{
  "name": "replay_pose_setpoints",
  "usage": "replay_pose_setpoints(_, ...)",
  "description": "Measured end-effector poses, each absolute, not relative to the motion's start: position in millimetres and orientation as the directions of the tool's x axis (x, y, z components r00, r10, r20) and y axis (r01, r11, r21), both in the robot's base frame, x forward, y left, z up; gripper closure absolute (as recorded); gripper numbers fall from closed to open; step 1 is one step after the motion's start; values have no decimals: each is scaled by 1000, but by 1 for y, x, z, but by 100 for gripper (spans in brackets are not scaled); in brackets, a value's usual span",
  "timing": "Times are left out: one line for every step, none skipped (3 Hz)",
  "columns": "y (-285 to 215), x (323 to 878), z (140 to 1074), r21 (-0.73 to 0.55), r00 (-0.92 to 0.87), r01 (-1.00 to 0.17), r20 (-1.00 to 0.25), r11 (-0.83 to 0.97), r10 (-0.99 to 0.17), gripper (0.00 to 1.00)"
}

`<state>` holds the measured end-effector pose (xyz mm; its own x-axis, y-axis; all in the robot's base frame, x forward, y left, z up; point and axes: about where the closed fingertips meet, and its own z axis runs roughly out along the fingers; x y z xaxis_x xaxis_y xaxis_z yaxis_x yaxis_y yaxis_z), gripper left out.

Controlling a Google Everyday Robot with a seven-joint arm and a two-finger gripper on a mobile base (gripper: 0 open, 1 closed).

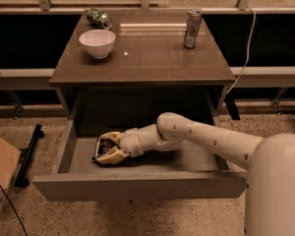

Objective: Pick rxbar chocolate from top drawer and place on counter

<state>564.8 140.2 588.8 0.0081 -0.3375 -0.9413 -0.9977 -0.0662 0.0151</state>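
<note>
The top drawer [137, 186] is pulled open below the counter [142, 58]. My gripper [105, 148] is low inside the drawer at its left end, reached in from the right. Its pale fingers [111, 156] sit on either side of the rxbar chocolate [103, 145], a small dark bar lying on the drawer floor, and they close against it. The fingers hide part of the bar.
A white bowl [97, 43] and a crushed green can [99, 18] stand on the counter's back left, and a silver can [192, 28] at the back right. A cardboard box [0, 168] sits on the floor at the left. A white cable [246, 48] hangs at the right.
</note>
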Motion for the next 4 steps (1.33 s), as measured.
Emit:
replay_pose_setpoints(139,565,594,7,16,-998,-942,-67,-336,100)
replay_pose_setpoints(118,563,684,-127,145,-989,-939,-79,-311,100)
replay_pose_setpoints(105,553,797,-332,357,-934,-879,-131,-317,100)
replay_pose_setpoints(107,546,843,-408,435,-901,-841,-151,-323,100)
